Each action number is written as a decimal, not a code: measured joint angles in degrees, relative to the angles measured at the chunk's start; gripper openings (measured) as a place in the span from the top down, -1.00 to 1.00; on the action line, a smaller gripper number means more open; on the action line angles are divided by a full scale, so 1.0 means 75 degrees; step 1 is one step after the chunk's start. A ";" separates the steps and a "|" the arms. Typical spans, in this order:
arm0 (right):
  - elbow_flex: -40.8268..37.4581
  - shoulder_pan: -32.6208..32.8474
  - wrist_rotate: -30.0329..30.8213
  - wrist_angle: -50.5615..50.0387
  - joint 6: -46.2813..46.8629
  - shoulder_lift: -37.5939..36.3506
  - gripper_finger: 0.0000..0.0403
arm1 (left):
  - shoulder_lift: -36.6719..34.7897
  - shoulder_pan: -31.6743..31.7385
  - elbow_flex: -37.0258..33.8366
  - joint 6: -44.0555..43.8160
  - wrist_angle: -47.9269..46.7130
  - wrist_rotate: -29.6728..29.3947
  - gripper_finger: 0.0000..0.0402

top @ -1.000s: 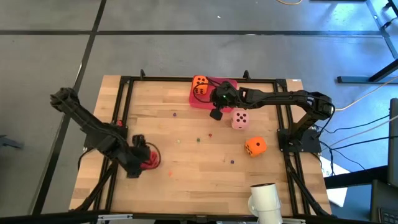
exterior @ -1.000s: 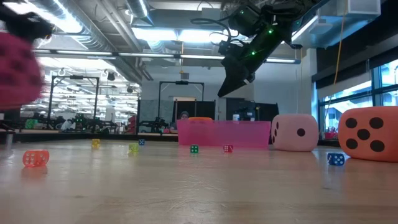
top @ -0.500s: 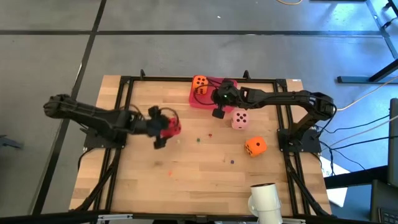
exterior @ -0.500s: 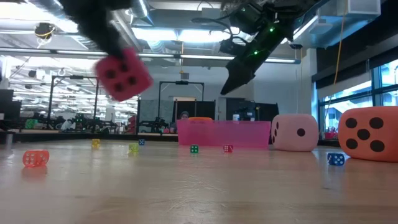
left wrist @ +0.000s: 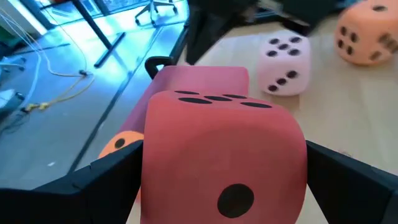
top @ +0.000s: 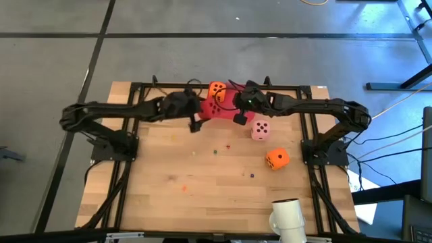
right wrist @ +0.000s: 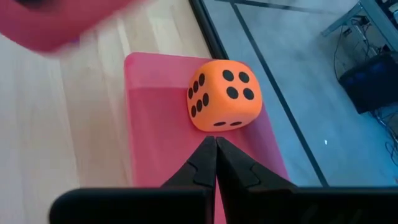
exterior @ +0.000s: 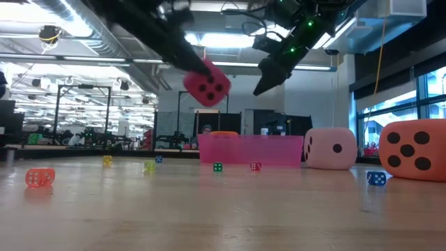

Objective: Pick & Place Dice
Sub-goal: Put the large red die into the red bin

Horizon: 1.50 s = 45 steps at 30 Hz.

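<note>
Above the pink tray (top: 229,108), red die (top: 210,106) clamped between left end effector (top: 204,111) fingers.

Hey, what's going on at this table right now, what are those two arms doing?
The robot is collecting big foam dice into a pink tray at the table's far edge. The left gripper holds the red die in the air beside the tray. The right gripper hovers shut and empty above the tray, where one orange die already sits. The pale pink die and the other orange die wait on the wooden table, with tiny coloured dice scattered around.
</note>
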 joint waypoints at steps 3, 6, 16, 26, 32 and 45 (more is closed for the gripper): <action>0.0000 -0.0077 0.0000 0.0002 0.0029 0.0003 0.96 | 0.0657 0.0644 -0.0003 0.0002 0.0638 0.0533 -0.99; 0.0000 -0.0161 -0.0089 0.0114 0.0073 0.0008 0.96 | 0.1260 0.1221 -0.0003 0.0033 0.1318 0.1164 -0.99; 0.0005 -0.0455 -0.1762 0.2206 0.0388 0.0848 0.96 | 0.2463 0.1990 0.0003 0.0449 0.2515 0.3002 -0.99; 0.0000 -0.0522 -0.1866 0.3639 0.0290 0.1462 0.96 | 0.2758 0.2208 0.0009 0.0659 0.2424 0.2912 -0.99; 0.0004 -0.0522 -0.2199 0.4351 0.0546 0.1793 0.96 | 0.2758 0.2251 -0.0003 0.0755 0.2738 0.2887 -0.99; 0.0020 -0.0706 -0.2169 0.4401 0.0483 0.2302 0.96 | 0.2694 0.2246 -0.0006 0.0826 0.2502 0.2838 -0.99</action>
